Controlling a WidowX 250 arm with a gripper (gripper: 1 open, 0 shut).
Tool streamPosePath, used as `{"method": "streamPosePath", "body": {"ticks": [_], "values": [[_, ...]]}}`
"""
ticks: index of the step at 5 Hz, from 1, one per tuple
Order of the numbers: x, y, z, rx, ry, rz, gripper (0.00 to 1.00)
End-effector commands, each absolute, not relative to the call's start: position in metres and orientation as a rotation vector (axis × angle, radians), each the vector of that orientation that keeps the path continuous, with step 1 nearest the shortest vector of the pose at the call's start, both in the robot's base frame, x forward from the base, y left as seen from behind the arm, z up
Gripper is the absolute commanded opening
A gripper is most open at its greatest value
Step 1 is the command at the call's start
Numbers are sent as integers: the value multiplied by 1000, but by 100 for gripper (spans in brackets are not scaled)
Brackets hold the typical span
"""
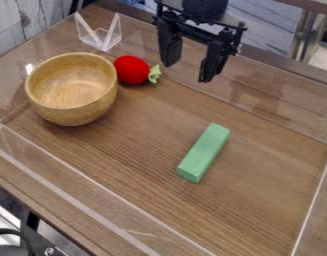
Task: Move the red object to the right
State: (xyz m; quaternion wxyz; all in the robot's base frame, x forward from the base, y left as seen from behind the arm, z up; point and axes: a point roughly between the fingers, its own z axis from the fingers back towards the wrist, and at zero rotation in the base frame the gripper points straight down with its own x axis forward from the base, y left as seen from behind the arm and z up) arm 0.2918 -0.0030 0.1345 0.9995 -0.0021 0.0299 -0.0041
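The red object [131, 69] is a small round toy fruit with a pale green leafy stem pointing right. It lies on the wooden table, just right of the wooden bowl [71, 88]. My gripper [189, 62] hangs above the table to the right of the fruit and slightly behind it. Its two dark fingers point down and stand wide apart with nothing between them. The left finger is close to the fruit's stem but does not touch it.
A flat green rectangular block [203, 152] lies on the table toward the front right. A clear plastic wall [72, 210] edges the table at the front and sides. A clear angular piece [96, 35] stands behind the bowl.
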Motion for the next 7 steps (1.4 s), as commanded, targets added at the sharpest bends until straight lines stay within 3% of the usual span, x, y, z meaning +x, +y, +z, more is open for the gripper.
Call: {"method": "streamPosePath", "body": {"ticks": [1, 2, 3, 7], "values": [[295, 6, 133, -6, 75, -137, 100], [297, 23, 144, 7, 76, -387, 100], [302, 46, 140, 25, 90, -588, 100], [322, 112, 107, 108, 110, -1156, 100]]}}
